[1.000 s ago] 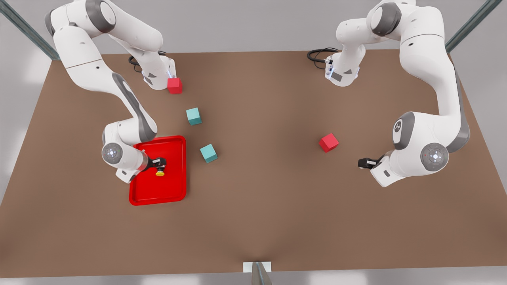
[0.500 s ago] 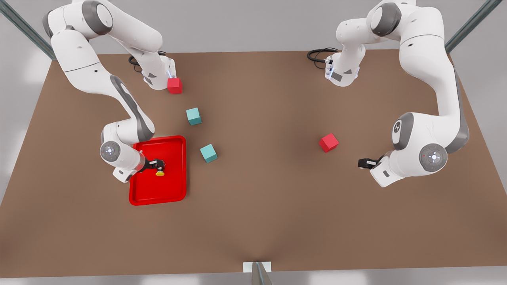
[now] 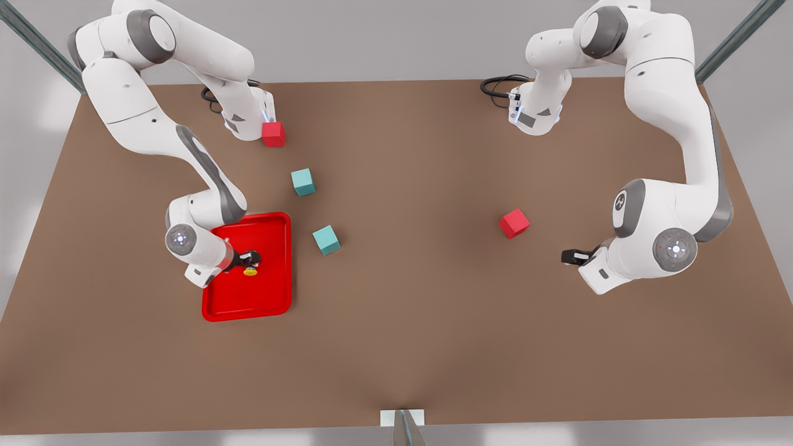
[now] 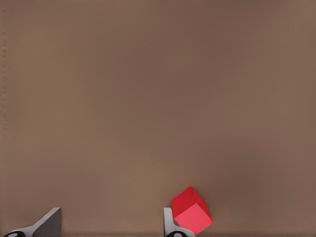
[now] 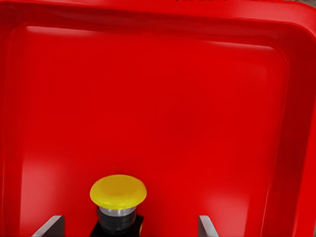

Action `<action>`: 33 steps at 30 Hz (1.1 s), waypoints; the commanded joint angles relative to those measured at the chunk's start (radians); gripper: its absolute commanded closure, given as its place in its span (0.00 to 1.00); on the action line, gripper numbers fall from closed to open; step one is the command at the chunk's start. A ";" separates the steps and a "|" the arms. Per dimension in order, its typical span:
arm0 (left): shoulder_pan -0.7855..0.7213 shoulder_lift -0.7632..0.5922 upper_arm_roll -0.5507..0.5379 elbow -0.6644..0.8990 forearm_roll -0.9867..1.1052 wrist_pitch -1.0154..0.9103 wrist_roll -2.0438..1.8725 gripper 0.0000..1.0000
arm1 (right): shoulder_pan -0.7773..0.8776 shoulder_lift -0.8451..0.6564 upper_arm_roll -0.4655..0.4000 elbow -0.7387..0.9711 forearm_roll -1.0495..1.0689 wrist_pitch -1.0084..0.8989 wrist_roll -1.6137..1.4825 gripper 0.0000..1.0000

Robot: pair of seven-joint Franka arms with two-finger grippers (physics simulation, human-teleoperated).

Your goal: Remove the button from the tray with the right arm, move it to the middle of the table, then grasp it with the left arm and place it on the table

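The right arm's end effector [image 3: 249, 261] is down inside the tray [image 3: 272, 297], on the front view's left side of the surface [image 3: 409, 322]. Its two fingers [image 5: 49, 226] stand spread, one on either side of the button [image 3: 250, 270], and neither is touching it, so nothing is gripped. The button sits upright on the tray floor [image 5: 163, 113], yellow cap [image 5: 118, 190] up, dark body beneath, roughly mid-tray in the front view.

Over on the front view's right, the left arm's end effector [image 3: 573, 256] waits above bare surface [image 4: 158, 98]. From its wrist view the fingers [image 4: 47, 223] are well apart and hold nothing. A red cube [image 3: 514, 223] lies near it, just beside one fingertip in the wrist view [image 4: 192, 210].

Two teal cubes [image 3: 303, 182] [image 3: 326, 240] lie on the surface just right of the tray, and another red cube [image 3: 273, 134] sits farther back, by the right arm's base.
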 commanded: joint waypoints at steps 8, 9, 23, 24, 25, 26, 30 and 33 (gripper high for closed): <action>0.000 -0.001 0.000 0.000 0.003 0.000 -0.001 0.00 | -0.008 0.022 0.000 0.000 -0.027 0.015 0.003 0.04; 0.000 -0.001 0.000 0.000 0.003 0.000 -0.001 0.00 | -0.008 0.022 0.000 0.000 -0.027 0.013 0.005 0.19; 0.000 -0.004 0.000 0.002 0.005 -0.002 0.001 0.00 | -0.001 0.017 -0.001 0.000 -0.033 0.013 0.025 0.48; 0.000 -0.004 0.000 0.002 0.005 -0.003 -0.001 0.00 | -0.003 0.017 -0.001 0.000 -0.041 0.013 0.025 0.47; 0.000 -0.003 0.000 0.000 0.005 -0.003 -0.001 0.00 | -0.003 0.017 -0.001 0.000 -0.041 0.013 0.025 0.46; 0.000 -0.003 0.000 0.000 0.005 -0.002 -0.001 0.00 | -0.004 0.017 -0.001 0.000 -0.048 0.013 0.025 0.46; 0.000 -0.003 0.000 0.000 0.005 -0.002 -0.001 0.00 | -0.008 0.014 0.000 0.002 -0.056 0.012 0.023 0.46; 0.000 -0.003 0.000 0.000 0.005 -0.002 -0.001 0.00 | -0.011 0.017 -0.001 0.002 -0.064 0.012 0.023 0.37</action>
